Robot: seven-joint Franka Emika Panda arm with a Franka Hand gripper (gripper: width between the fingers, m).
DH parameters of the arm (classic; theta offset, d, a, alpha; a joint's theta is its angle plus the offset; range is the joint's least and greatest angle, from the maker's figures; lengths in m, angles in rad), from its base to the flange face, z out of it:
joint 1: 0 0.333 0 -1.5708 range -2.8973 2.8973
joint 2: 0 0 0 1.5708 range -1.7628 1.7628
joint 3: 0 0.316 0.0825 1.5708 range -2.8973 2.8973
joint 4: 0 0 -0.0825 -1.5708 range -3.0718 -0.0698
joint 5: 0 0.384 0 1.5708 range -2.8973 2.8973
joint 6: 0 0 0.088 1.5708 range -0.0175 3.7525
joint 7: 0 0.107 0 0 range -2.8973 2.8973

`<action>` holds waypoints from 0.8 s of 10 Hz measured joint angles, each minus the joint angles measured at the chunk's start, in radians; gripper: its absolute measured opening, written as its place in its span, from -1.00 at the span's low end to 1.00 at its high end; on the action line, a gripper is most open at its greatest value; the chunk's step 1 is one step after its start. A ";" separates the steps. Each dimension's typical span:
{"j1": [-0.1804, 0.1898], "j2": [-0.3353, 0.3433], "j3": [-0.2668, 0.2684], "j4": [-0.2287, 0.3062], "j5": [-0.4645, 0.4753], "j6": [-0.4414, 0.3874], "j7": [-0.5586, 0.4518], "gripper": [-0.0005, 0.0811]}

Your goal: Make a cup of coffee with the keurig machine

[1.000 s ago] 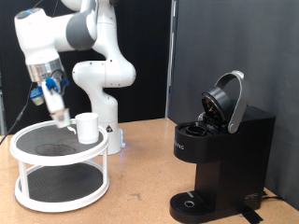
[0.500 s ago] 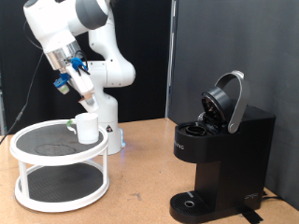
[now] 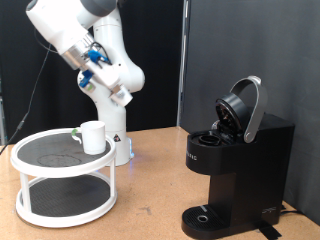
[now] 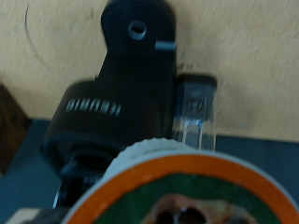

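The white cup (image 3: 93, 136) stands upright on the top shelf of a round white two-tier rack (image 3: 40, 170) at the exterior view's left. The black keurig machine (image 3: 235, 170) stands at the right with its rounded lid (image 3: 243, 108) tipped open. My gripper (image 3: 118, 94) is high in the air, above and right of the cup and well left of the machine. In the wrist view a pod (image 4: 177, 187) with an orange rim and a green and brown top fills the near part of the picture, held at the fingers. Beyond it the keurig machine (image 4: 121, 103) shows, blurred.
The rack has a dark mesh lower shelf (image 3: 62, 195). The arm's white base (image 3: 112, 110) stands behind the rack. The wooden table (image 3: 150, 200) runs between rack and machine. A dark wall panel (image 3: 250, 50) is behind the machine.
The gripper has lifted from just above the rack's top shelf beside the cup and swung up and to the right, towards the machine. The cup and machine have not moved.
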 joint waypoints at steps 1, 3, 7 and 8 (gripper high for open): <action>0.012 0.000 0.014 0.013 0.026 -0.004 0.014 -0.10; 0.030 0.000 0.057 0.037 0.055 -0.003 0.063 -0.10; 0.055 0.004 0.158 0.072 0.089 0.061 0.201 -0.10; 0.060 0.010 0.183 0.082 0.100 0.086 0.236 -0.10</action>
